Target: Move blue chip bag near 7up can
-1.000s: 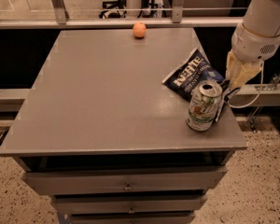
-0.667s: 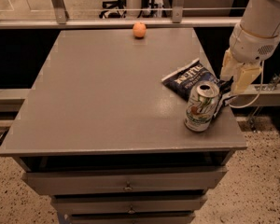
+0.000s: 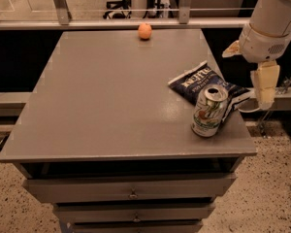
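Blue chip bag [image 3: 196,81] (flat) lies beside gripper [image 3: 265,100].

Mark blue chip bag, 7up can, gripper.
blue chip bag [image 3: 196,81]: camera view, lettered front panel.
7up can [image 3: 208,113]: camera view, side wall at the logo.
gripper [image 3: 265,101]: camera view, lower tip, right of the bag.

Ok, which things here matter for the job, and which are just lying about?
Job: chip bag; can just in front of it; claw beyond the right edge of the table.
Lying about: small orange ball at the far edge.
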`<action>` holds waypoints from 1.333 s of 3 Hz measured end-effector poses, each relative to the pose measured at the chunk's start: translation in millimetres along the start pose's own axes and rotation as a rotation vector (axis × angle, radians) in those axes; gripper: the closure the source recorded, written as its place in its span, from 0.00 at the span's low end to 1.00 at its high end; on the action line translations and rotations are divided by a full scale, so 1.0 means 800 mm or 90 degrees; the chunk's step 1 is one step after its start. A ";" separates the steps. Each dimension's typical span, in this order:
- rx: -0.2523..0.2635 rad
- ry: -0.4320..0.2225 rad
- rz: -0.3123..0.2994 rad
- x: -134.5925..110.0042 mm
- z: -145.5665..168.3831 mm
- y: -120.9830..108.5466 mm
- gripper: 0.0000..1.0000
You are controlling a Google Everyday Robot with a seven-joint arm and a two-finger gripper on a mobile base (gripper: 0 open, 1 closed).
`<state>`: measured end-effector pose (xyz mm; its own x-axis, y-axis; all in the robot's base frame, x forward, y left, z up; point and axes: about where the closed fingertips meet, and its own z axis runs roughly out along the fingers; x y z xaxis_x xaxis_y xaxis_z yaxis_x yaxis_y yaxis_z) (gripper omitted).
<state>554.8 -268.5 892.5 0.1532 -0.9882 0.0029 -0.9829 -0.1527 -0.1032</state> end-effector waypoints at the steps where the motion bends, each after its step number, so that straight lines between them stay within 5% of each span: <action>1: 0.065 0.003 0.064 0.059 -0.030 -0.013 0.00; 3: 0.200 -0.053 0.188 0.134 -0.115 -0.008 0.00; 4: 0.215 -0.073 0.198 0.132 -0.122 -0.009 0.00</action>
